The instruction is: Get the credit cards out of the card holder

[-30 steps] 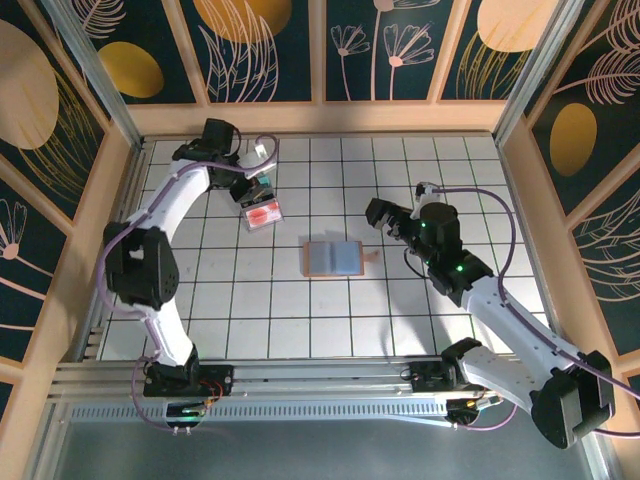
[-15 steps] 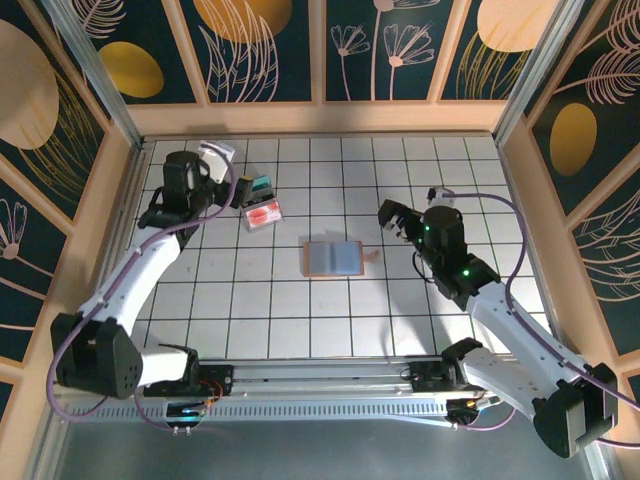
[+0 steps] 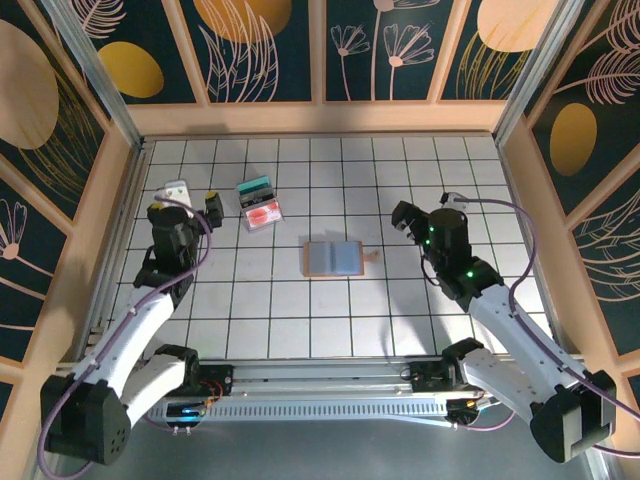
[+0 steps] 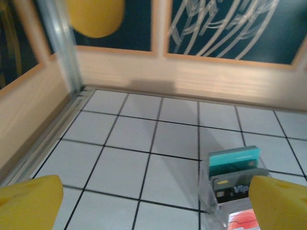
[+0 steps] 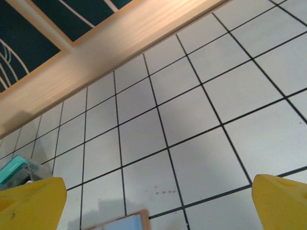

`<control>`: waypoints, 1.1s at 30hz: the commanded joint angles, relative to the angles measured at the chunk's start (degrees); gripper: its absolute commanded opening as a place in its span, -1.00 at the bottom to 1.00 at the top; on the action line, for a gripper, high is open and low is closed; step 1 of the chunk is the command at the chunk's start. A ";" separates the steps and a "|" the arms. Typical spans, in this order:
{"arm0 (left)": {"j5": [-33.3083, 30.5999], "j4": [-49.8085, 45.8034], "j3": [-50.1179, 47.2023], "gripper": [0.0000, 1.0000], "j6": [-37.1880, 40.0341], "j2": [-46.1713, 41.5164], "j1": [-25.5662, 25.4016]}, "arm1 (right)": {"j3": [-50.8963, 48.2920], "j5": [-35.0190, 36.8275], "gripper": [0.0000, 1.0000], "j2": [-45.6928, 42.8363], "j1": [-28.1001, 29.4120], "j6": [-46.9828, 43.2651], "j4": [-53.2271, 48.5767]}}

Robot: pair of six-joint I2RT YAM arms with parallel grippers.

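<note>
Overview from the top camera: card holder (image 3: 335, 258) is seen lying open and flat near the middle of the tiled table (image 3: 300, 320), grey-blue inside up, with a pinkish-brown tab at its right edge. The credit cards (image 3: 260, 203) are found in a small pile up-left of it, well apart from it. The teal card (image 3: 254, 187) is at the far end and the red-and-white card (image 3: 264, 213) at the near end. The left gripper (image 3: 190, 200) is placed left of the pile, near it but not touching. The right gripper (image 3: 420, 213) is placed right of the card holder, apart from it. Jaw gap is hard to judge from here.

Left wrist view: the gap is settled. The yellow pads (image 4: 29, 201) are seen at opposite bottom corners, so the jaws are spread wide and nothing is gripped. A dark grey card (image 4: 235, 184) is resolved between the teal and red-and-white ones, all three overlapping.

Right wrist view: the pads (image 5: 283, 199) are likewise set at opposite corners, wide apart, nothing held. A corner of the card holder (image 5: 122, 223) is caught at the bottom edge, the teal card (image 5: 14, 170) at the left edge.
</note>
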 commanded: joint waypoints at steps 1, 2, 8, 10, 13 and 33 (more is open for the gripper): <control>-8.18 3.09 -1.24 0.98 -5.53 -0.83 -0.04 | -1.51 4.22 0.99 -1.46 -1.36 0.47 -1.22; -9.11 2.05 -1.09 0.98 -5.82 -0.13 -0.05 | -1.86 5.01 0.99 -1.49 -1.73 0.03 -0.94; -10.33 2.75 -1.84 0.98 -7.05 5.74 0.00 | -5.73 9.14 0.99 -2.77 -4.61 -2.85 3.92; -10.41 5.51 -3.24 0.97 -6.38 7.22 -0.03 | -7.40 10.00 0.99 -3.40 -5.78 -4.37 6.28; -10.28 10.29 -5.51 0.98 -5.00 9.01 0.76 | -9.82 10.34 0.98 -4.22 -7.55 -7.01 10.05; -5.05 43.59 -16.83 0.98 10.01 19.62 4.70 | -28.09 11.48 0.98 -5.22 -11.46 -30.41 47.23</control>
